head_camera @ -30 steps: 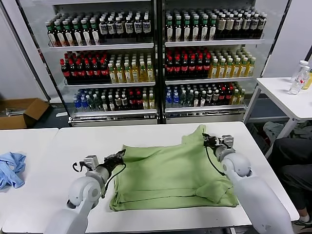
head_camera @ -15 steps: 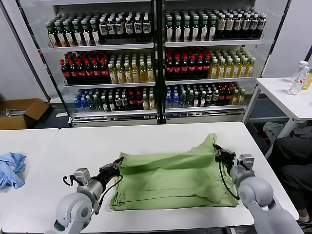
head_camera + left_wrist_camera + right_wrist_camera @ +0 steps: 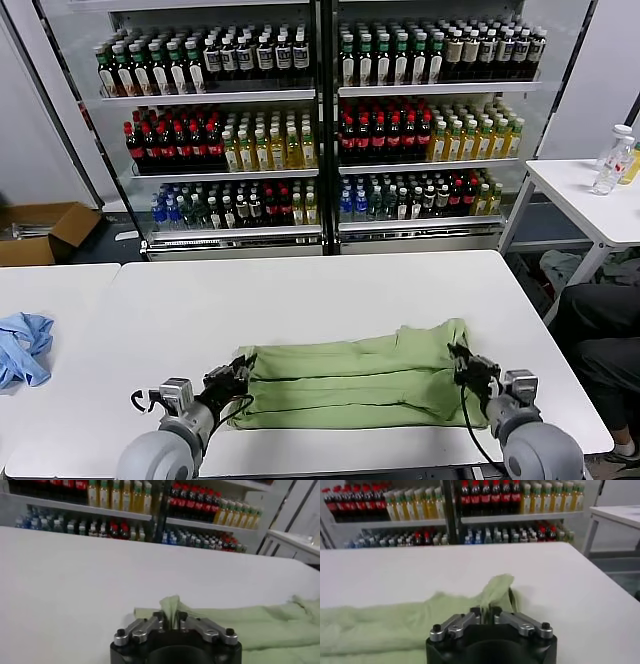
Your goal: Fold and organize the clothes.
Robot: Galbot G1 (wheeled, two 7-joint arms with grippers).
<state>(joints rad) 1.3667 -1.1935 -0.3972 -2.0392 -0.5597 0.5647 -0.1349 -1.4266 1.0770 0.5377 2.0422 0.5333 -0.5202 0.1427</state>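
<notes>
The light green shirt (image 3: 350, 375) lies folded into a long band near the front edge of the white table (image 3: 300, 290). My left gripper (image 3: 237, 375) is opening on the shirt's left end, low over the table. My right gripper (image 3: 468, 366) is opening on the shirt's right end. In the left wrist view a pinch of green cloth (image 3: 171, 607) stands up between the opening jaws of the left gripper (image 3: 170, 622). In the right wrist view the cloth (image 3: 495, 590) rises between the opening jaws of the right gripper (image 3: 487, 614). The collar, buttons and print are hidden.
A light blue cloth (image 3: 22, 345) lies on the separate table at the left. A glass-door cooler full of bottles (image 3: 320, 120) stands behind. A second white table (image 3: 590, 195) with a bottle is at the right, and a cardboard box (image 3: 40, 230) is on the floor at the left.
Both grippers have drawn the shirt's far edge toward me over the near part. The shirt has gone from a wide spread to a narrow folded band at the front edge.
</notes>
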